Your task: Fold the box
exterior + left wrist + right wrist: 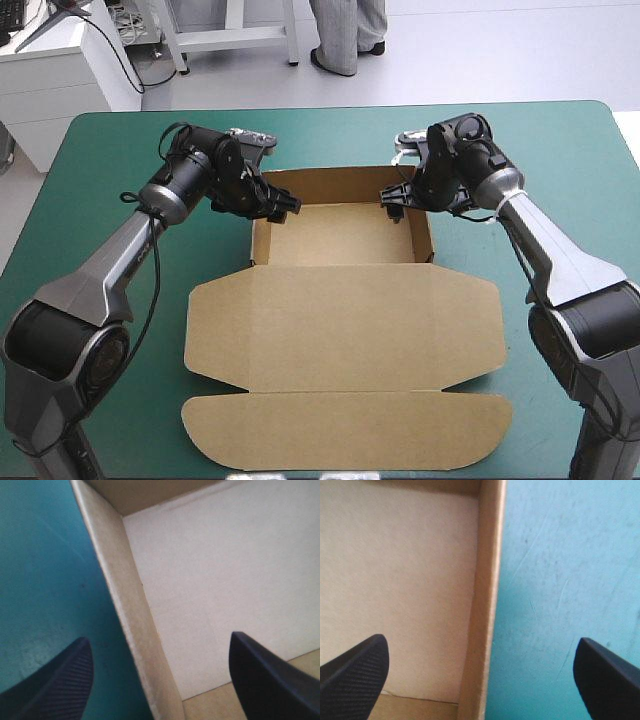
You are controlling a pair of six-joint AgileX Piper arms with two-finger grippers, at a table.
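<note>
Two released pincers astride side walls of the box [340, 300], left pincer [288, 206] and right pincer [393, 201], any touch unclear.

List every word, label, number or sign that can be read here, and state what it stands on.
No text can be read in any view.
Box: plain brown board, no print or label on tray or lid.
Teal-green cover: no markings.
Left hand and right hand: plain black fingers, no lettering.
Left arm: a faint small mark, too small to read.
</note>
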